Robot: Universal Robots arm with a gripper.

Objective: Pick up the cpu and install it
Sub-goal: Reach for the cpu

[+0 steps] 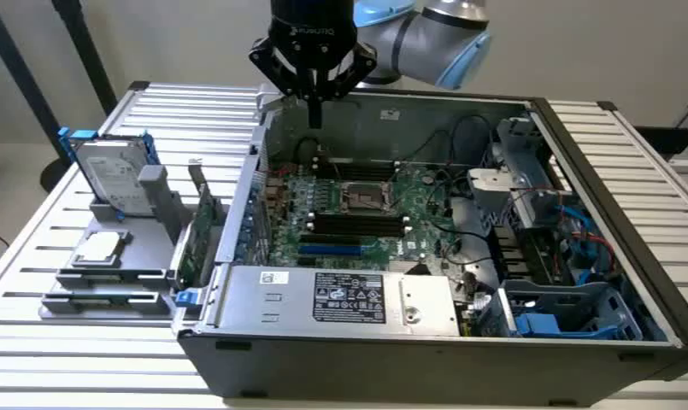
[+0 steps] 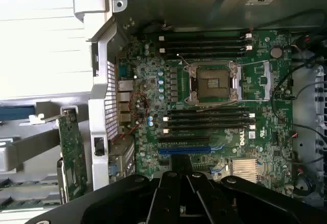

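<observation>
Beside the computer case (image 1: 435,363) the cpu (image 1: 100,248) lies flat, silver top up; the end effector (image 1: 314,118) hangs above the case, closed and empty.

Grey tubular metal arm with pale blue joint caps (image 1: 435,34) extends from the exterior view's upper right and bends across to a black wrist section. Black two-finger tool (image 1: 316,115) hangs from the wrist, pointing straight down, its linkage bars spread in a diamond shape above. Slim dark fingers (image 1: 316,104) are pressed together, the tips meeting in one narrow point. Wrist view: the tool (image 2: 180,165) is seen from behind, black linkage bars fanning out to both sides, fingers drawn in along the centre line.
</observation>
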